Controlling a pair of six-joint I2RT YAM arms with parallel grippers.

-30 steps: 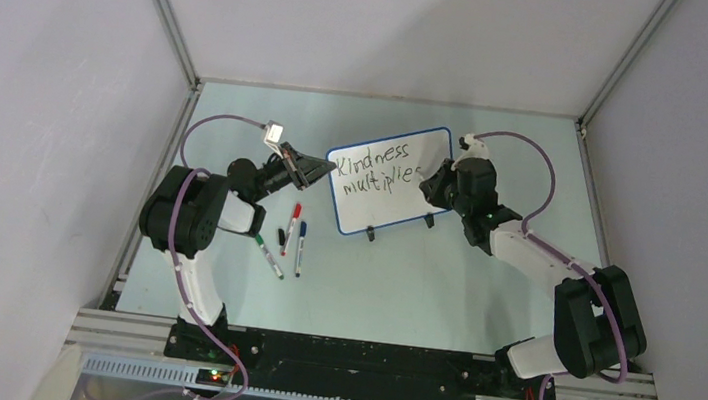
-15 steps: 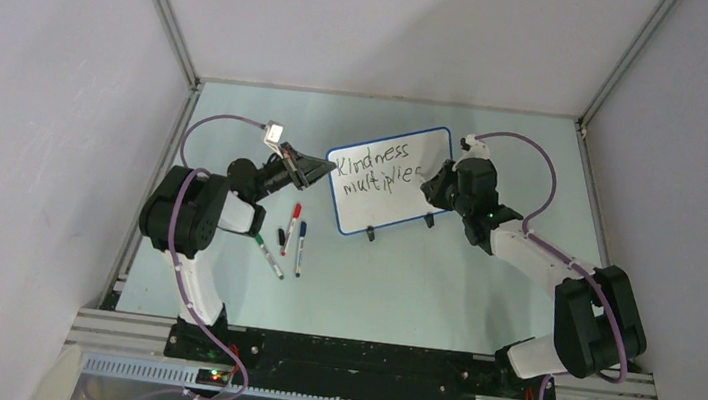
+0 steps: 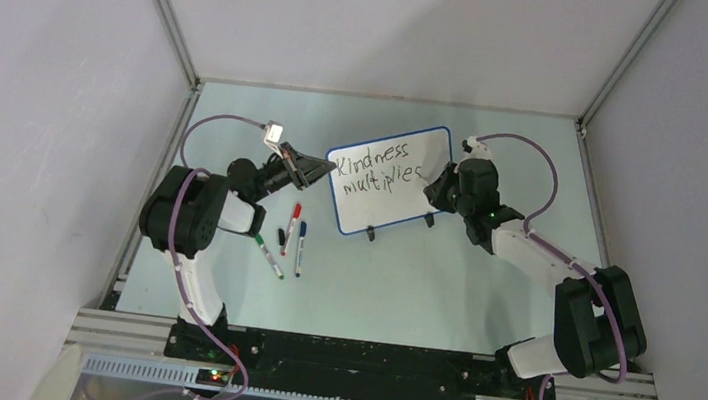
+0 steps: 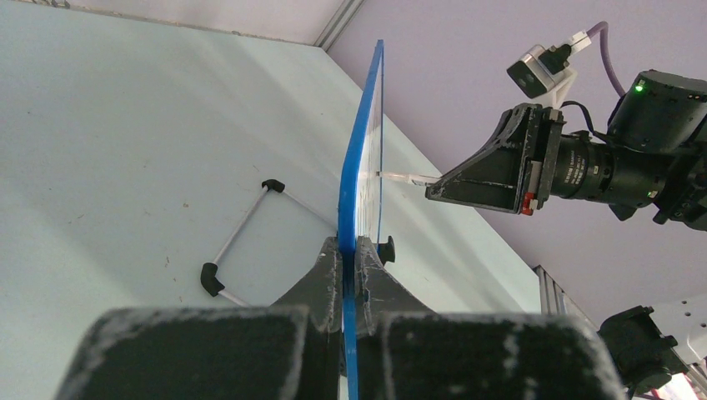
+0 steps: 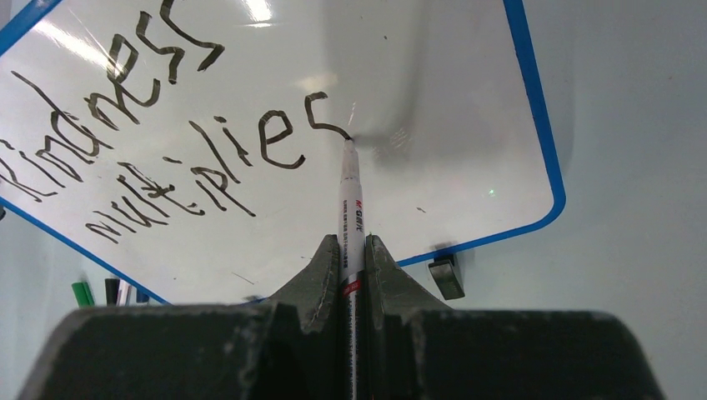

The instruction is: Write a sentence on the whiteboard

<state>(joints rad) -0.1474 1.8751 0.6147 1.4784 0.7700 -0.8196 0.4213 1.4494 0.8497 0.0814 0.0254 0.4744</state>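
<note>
Over the last second the right fingers point(image 5: 321, 271) have slid slightly right along line two. The final "s" of the sentence point(image 3: 372, 167) is now half drawn, with the marker point(image 5: 349, 200) tip on the stroke. Right fingers pinch the marker. Left fingers point(image 4: 328, 271) are clamped on the whiteboard point(image 3: 384, 212) edge. The board is upright on the table point(image 3: 423, 268), upper centre of the top view, and hasn't moved. Looks like the last letter, so the task is nearly done.
</note>
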